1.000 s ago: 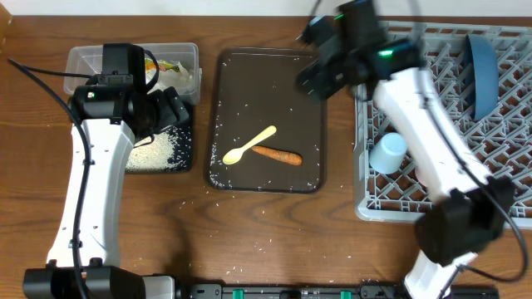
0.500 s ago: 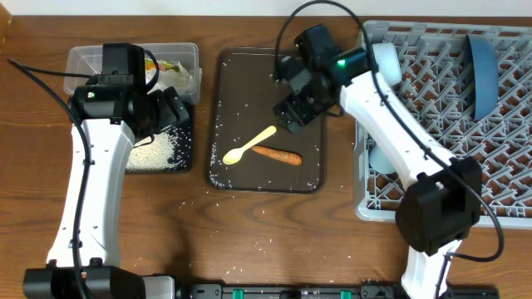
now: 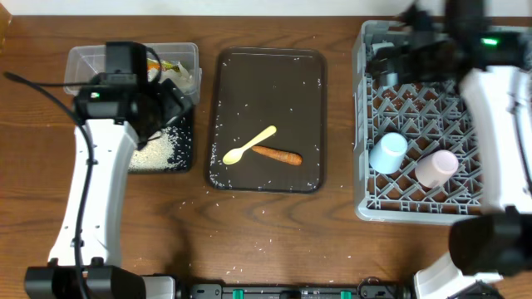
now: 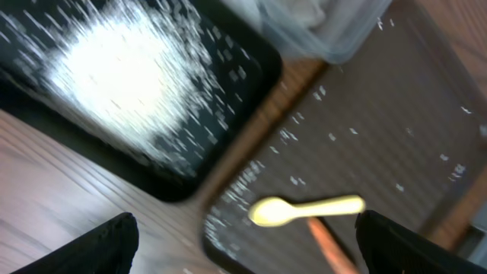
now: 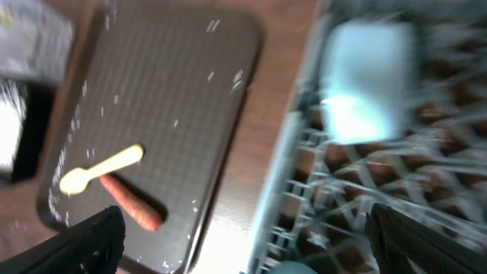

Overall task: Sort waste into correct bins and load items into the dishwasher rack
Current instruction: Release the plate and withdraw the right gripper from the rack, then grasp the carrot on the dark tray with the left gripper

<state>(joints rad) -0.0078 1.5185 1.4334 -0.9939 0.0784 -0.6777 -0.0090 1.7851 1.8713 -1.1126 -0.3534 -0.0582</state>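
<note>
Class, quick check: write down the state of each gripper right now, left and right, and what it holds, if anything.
Left gripper: open, holding nothing.
Right gripper: open, holding nothing.

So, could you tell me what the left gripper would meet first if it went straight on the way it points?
Most likely the dark brown serving tray, at its corner beside the bowl of the yellow spoon; the wrist view is blurred, so depth is uncertain.

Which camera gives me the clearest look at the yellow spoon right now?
Overhead: the spoon lies whole and sharp on the brown tray, beside the carrot stick. Both wrist views show it too, but blurred.
</note>
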